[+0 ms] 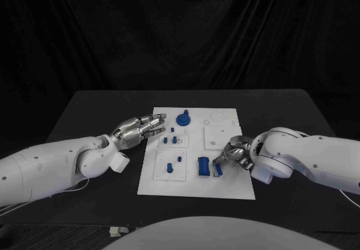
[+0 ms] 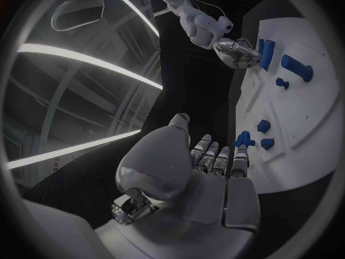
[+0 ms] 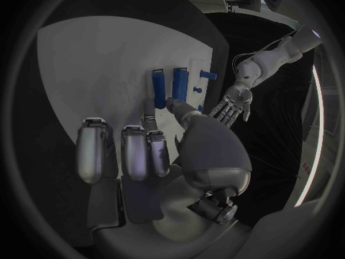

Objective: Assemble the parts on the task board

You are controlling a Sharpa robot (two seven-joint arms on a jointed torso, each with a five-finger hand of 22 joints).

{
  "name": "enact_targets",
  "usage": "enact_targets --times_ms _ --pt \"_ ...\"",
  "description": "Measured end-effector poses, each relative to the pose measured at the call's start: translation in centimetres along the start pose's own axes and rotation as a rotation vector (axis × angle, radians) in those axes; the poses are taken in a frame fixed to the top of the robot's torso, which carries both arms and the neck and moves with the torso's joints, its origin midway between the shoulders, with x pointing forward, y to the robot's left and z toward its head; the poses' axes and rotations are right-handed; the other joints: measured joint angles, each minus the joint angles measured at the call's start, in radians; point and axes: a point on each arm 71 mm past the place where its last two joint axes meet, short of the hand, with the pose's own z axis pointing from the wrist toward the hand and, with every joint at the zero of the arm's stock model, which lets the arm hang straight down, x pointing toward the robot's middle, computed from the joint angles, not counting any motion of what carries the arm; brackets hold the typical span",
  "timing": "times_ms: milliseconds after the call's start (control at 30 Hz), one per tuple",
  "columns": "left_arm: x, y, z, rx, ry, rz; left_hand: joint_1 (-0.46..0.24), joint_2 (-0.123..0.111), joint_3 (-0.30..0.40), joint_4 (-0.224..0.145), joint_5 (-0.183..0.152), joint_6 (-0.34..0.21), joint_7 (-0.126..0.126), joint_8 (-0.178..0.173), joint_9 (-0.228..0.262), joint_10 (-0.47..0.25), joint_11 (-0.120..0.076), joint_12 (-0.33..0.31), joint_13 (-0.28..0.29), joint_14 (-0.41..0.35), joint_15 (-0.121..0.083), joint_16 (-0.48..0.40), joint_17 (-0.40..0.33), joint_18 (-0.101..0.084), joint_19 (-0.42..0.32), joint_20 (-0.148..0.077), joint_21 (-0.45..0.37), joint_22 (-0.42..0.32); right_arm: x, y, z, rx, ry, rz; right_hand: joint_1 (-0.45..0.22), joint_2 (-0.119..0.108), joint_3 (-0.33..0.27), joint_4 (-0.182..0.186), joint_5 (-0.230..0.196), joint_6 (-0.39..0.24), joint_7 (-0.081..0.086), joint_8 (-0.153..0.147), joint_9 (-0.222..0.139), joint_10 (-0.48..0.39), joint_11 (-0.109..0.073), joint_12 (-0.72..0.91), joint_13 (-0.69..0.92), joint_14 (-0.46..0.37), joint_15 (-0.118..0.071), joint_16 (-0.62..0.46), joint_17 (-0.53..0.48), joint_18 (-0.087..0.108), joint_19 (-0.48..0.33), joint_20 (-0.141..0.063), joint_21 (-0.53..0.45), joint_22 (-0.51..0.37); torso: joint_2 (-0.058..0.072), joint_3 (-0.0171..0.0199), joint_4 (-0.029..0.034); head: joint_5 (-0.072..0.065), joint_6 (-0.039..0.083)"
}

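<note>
The white task board (image 1: 196, 185) lies mid-table with several blue parts on it. A round knob (image 1: 184, 120) stands at the far side, two small pieces (image 1: 169, 139) sit left of centre, and a peg (image 1: 169, 167) lies nearer. A wide blue block (image 1: 203, 166) stands at the near right, with a narrow blue bar (image 1: 218, 169) beside it. My right hand (image 1: 237, 153) pinches the near end of that bar (image 3: 158, 89) between thumb and fingertip. My left hand (image 1: 139, 128) hovers with its fingers spread over the board's left edge, holding nothing; small parts (image 2: 244, 138) lie just beyond its fingertips.
The black table (image 1: 98, 104) extends around the board on all sides. Raised white plates (image 1: 221, 136) sit on both halves of the board. My two forearms come in low over the table from either side.
</note>
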Motion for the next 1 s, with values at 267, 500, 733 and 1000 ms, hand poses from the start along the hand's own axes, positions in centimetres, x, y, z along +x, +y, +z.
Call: enact_targets --times_ms 267,500,733,1000 --pt "0.0 0.0 0.0 -0.003 0.002 -0.001 0.004 -0.004 0.003 -0.003 0.009 0.000 0.000 0.000 0.000 0.000 0.000 0.000 0.000 0.000 0.000 0.004 0.000 0.000 0.000 0.000 0.000 0.000 0.1 -0.1 0.1 0.003 0.006 -0.004 -0.034 -0.018 -0.043 0.042 -0.112 -0.002 -0.002 0.005 -0.006 0.000 0.000 0.000 0.000 0.000 0.000 -0.004 -0.004 0.000 0.000 0.000 -0.003 0.001 0.000 -0.0001 0.0010 -0.001 0.000" --pt "0.0 0.0 0.0 -0.004 0.003 -0.002 0.004 -0.004 0.006 -0.006 0.009 0.000 0.000 0.000 0.000 0.000 0.000 0.000 0.000 0.000 0.000 0.004 0.001 0.000 0.000 0.000 0.000 0.000 0.1 -0.1 0.0 0.005 0.012 -0.007 -0.041 -0.026 -0.122 0.064 -0.214 -0.002 -0.002 0.010 -0.010 0.000 0.000 0.000 0.000 0.000 0.000 -0.004 -0.006 0.000 0.000 0.000 -0.004 0.001 0.000 -0.0002 0.0011 0.001 0.000" --pt "0.0 0.0 -0.2 -0.004 0.001 -0.002 0.012 -0.004 0.006 -0.006 0.015 0.000 0.000 0.000 0.000 0.000 0.000 0.004 0.000 0.000 0.000 0.004 0.001 0.000 0.003 0.004 0.000 0.000 0.1 -0.5 -0.3 0.005 0.015 -0.005 -0.041 -0.026 -0.182 0.092 -0.278 -0.010 0.003 0.014 -0.015 0.000 0.000 0.000 0.000 0.000 0.000 -0.004 -0.009 0.000 0.000 0.000 -0.013 0.001 0.000 -0.0002 0.0009 0.005 0.000" --pt "-0.1 -0.4 -1.0 0.019 -0.013 -0.002 0.005 -0.038 -0.008 -0.001 -0.028 0.004 0.004 0.010 0.001 0.000 0.000 0.015 0.001 0.000 0.000 0.011 0.002 0.000 0.004 0.004 0.000 0.004 -2.0 -1.2 -2.6 -0.015 -0.041 0.010 -0.179 -0.047 -0.378 0.256 -0.293 -0.011 0.004 0.026 -0.019 0.000 0.000 0.000 0.000 0.000 0.000 -0.013 -0.028 0.001 0.000 0.000 -0.034 0.001 0.000 -0.0002 0.0004 0.009 0.000"
